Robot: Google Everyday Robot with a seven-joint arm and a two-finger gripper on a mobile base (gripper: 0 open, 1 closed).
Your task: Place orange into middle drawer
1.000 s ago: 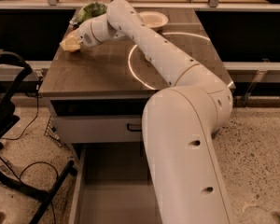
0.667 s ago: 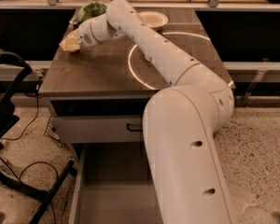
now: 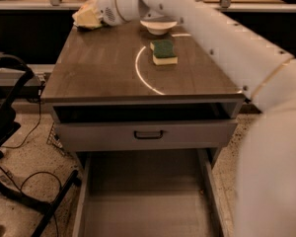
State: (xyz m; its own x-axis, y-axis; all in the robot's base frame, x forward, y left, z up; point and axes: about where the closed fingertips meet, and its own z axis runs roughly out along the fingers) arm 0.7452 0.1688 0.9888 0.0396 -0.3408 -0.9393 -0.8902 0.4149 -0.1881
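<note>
My gripper [image 3: 94, 13] is at the back left corner of the cabinet top [image 3: 98, 68], at the end of my white arm, which reaches in from the right. A pale orange-yellow rounded shape, the orange [image 3: 84, 19], sits right at the gripper's tip. I cannot tell whether it is held or only touched. The middle drawer [image 3: 148, 206] is pulled out at the bottom of the view, wide and shallow with a bare grey floor.
A white bowl [image 3: 158, 27] and a green-and-yellow sponge [image 3: 164, 52] lie on the top, right of the gripper. A grey drawer front with a black handle [image 3: 148, 134] sits above the open drawer. Black equipment [image 3: 5, 107] and cables [image 3: 24, 177] stand at the left.
The view has not shifted. My arm no longer covers the top, and the bowl and sponge show. The gripper stays at the back left corner.
</note>
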